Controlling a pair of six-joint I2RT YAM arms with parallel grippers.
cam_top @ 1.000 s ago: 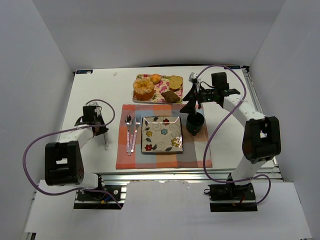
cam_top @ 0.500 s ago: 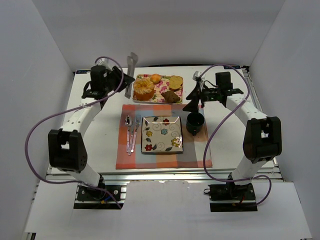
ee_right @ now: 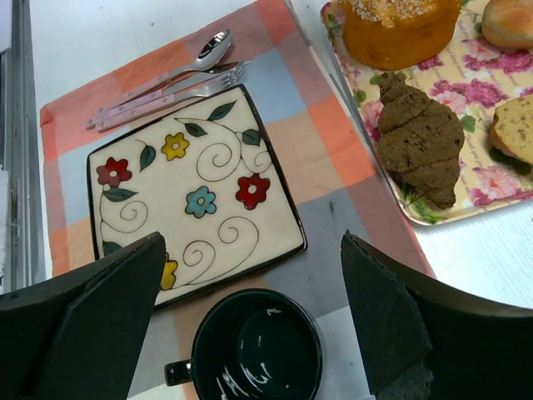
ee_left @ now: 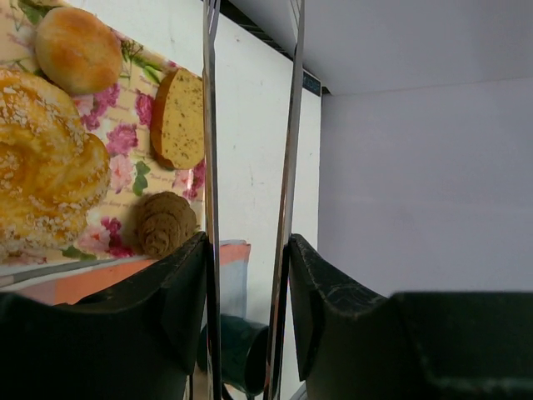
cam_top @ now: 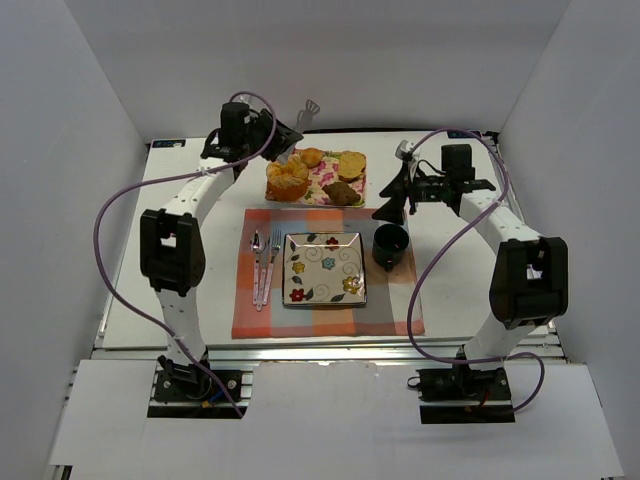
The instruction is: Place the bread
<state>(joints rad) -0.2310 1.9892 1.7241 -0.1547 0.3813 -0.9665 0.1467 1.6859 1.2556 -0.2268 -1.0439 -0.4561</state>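
The bread point(cam_top: 312, 156) sits on the floral tray point(cam_top: 352, 196) at the far side of the table, in the tray's back row, just beside the large ring-shaped pastry point(cam_top: 287, 177) and near a flat seeded slice point(cam_top: 352, 163); a dark brown pastry point(cam_top: 342, 192) lies nearer the placemat. In the left wrist view the bread point(ee_left: 77, 48) shows off to one side of the fingers' line, not between them.

The main risk, as I judge it, is a mis-grab. The bun is small, smooth and ball-like, and it crowds against the ring pastry, so long thin tongs coming down off-centre could pinch the pastry's edge, or nudge the bun so that it rolls across the tray or off it. A squeeze on so round a thing may also let it squirt out.

The left gripper point(cam_top: 300, 113) hangs above the back left corner of the tray, the arm stretched far forward from its base, fingers pointing up and outward past the tray's rear edge. Its jaws are closed on a pair of metal tongs.

The right gripper point(cam_top: 390, 195) hovers just right of the tray, above the dark mug point(cam_top: 390, 245), spread wide and empty. The flowered plate point(cam_top: 324, 268), where the bun presumably goes, lies on the checked placemat point(cam_top: 390, 300) below the tray, with cutlery point(cam_top: 264, 262) beside it.
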